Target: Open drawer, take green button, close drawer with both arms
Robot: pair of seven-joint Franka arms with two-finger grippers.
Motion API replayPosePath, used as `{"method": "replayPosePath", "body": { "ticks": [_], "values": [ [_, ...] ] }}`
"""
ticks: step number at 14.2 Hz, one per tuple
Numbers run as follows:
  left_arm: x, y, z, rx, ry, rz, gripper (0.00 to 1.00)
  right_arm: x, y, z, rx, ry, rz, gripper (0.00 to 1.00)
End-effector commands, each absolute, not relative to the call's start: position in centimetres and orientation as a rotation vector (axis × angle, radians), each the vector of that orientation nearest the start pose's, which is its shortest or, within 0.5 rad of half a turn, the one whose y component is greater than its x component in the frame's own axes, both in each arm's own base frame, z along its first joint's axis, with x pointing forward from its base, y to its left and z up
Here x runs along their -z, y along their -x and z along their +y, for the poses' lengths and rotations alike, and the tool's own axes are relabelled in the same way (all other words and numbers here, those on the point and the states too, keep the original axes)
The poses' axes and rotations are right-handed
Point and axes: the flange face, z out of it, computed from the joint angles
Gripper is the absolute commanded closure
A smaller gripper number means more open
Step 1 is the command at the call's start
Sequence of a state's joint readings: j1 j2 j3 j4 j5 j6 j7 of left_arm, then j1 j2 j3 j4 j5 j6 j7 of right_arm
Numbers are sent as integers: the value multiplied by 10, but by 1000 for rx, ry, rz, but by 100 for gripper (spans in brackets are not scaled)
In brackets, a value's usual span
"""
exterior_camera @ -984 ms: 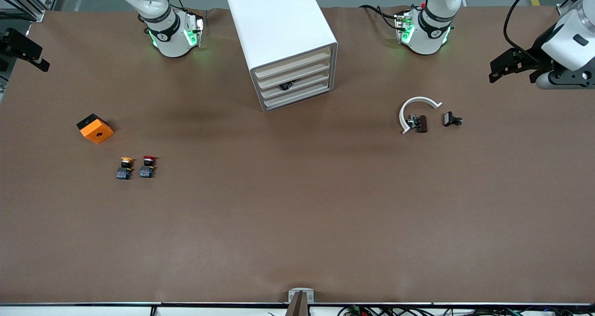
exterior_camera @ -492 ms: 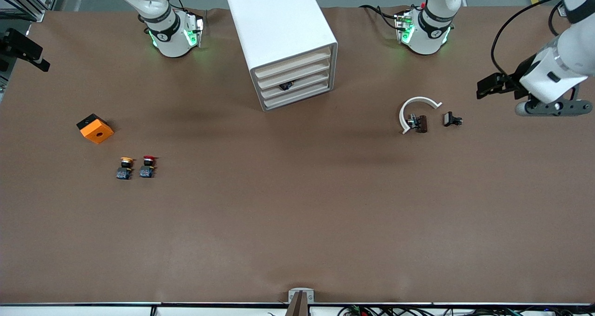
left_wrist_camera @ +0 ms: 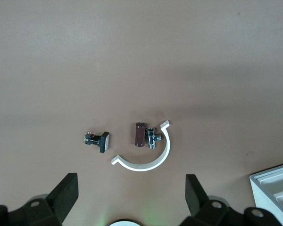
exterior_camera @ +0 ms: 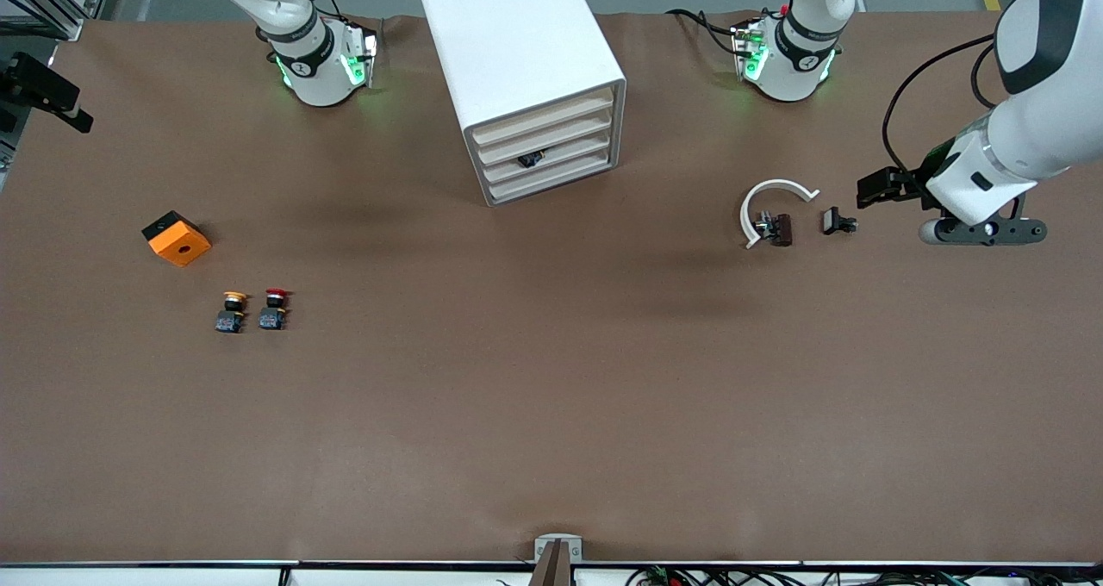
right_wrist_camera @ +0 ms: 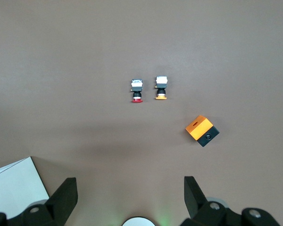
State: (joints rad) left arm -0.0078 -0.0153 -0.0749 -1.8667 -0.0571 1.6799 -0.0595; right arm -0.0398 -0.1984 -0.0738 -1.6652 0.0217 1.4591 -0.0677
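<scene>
Your left tool (exterior_camera: 872,190) has swung in over the tabletop (exterior_camera: 551,396) toward the small black clip (exterior_camera: 838,221), fingers wide apart, empty. Your right tool (right_wrist_camera: 129,197) waits spread and empty; the drawer (exterior_camera: 545,158) stays shut.

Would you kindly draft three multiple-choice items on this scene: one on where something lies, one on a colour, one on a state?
1. Where does the orange block lie?
A. toward the right arm's end of the table
B. on top of the cabinet
C. inside the white ring

2. What colours are the caps of the two buttons on the table?
A. green and blue
B. yellow and red
C. both white

3. How do the left gripper fingers stand?
A. shut on the ring
B. shut on nothing
C. open

Answers:
1 A, it sits below the right arm's base in the front view.
2 B, both caps show.
3 C, its fingers stand wide apart, holding nothing.
</scene>
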Motion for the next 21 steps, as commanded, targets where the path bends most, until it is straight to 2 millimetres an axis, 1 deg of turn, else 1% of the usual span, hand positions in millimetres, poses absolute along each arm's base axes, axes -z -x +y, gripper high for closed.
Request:
{"method": "replayPosePath", "body": {
  "ticks": [1,6,9,12,15,17,20,21],
  "values": [
    [-482,-540,-52,-262,3188,16,0,-676,-469,-57,4,3092,82,0],
    [-427,-538,-54,-213,3191,11,0,-678,-468,-56,6,3098,76,0],
    [-396,-538,-67,-207,3192,27,0,-677,-468,-56,3,3099,76,0],
    [-379,-541,-83,-213,3192,11,0,-676,-470,-55,12,3100,74,0],
    [-361,-543,-108,-227,3189,-57,0,-677,-469,-59,2,3103,84,0],
    [-352,-543,-125,-253,3185,-100,0,-683,-472,-59,17,3107,65,0],
    [-338,-547,-149,-291,3170,-267,0,-686,-472,-58,28,3108,61,0],
    [-336,-549,-166,-301,3161,-351,0,-687,-473,-56,35,3109,56,0]
  ]
}}
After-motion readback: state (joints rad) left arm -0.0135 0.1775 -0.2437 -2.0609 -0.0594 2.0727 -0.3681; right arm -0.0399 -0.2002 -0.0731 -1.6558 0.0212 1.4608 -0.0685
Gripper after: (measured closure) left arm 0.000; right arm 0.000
